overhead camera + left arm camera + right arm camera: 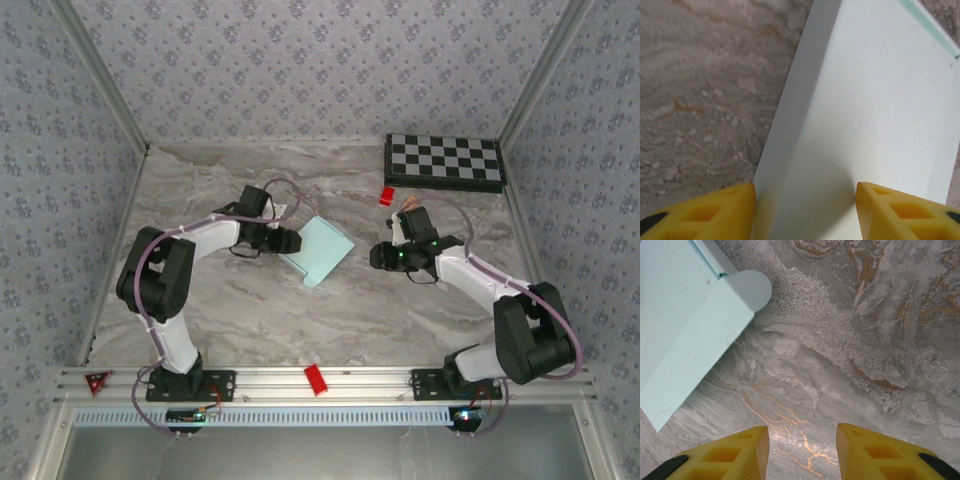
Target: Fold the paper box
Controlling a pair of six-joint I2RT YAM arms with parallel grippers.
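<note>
- Box [322, 250], partly folded.
- Left gripper [288, 240] at its 9 o'clock, astride one edge; pinching or loose, cannot tell.
- Right gripper [379, 257] at 3 o'clock, spread, empty.

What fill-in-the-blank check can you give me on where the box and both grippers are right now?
1. The paper box is pale ____.
2. In its wrist view, the left gripper has the ____ between its fingers.
3. The right gripper holds ____ over the bare table.
4. The checkerboard lies in the far ____ corner.
Missing words: blue; box; nothing; right.
</note>
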